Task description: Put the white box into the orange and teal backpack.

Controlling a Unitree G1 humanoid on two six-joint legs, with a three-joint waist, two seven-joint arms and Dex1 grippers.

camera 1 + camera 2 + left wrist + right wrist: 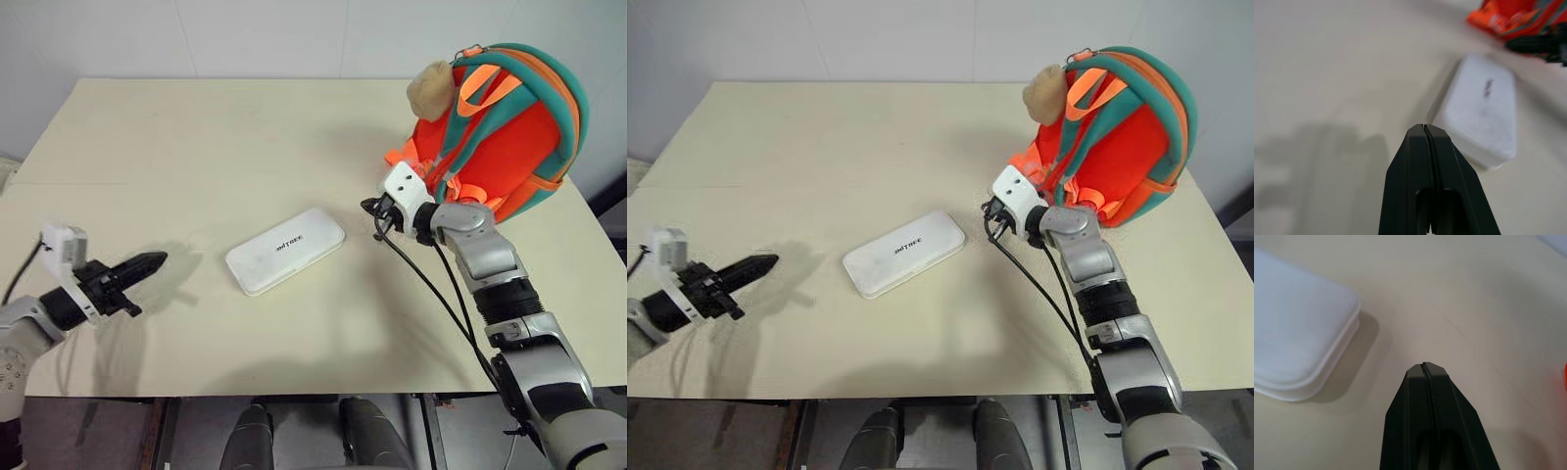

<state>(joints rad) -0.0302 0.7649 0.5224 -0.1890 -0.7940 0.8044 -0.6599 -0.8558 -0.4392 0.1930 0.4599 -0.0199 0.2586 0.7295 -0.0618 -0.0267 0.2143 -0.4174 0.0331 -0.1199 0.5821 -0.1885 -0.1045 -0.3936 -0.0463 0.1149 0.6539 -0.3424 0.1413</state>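
Left eye view: box (285,251) lies flat mid-table (196,147), free of both tools; backpack (509,127) stands at its 2 o'clock, well apart. Left tool (147,262) at the box's 9 o'clock and right tool (374,208) at its 2 o'clock are both fully closed, empty. To grip, I judge one must reopen, then straddle the box's narrow width.

Bright even overhead light, soft shadows on the table (196,147), left wrist view motion-blurred.
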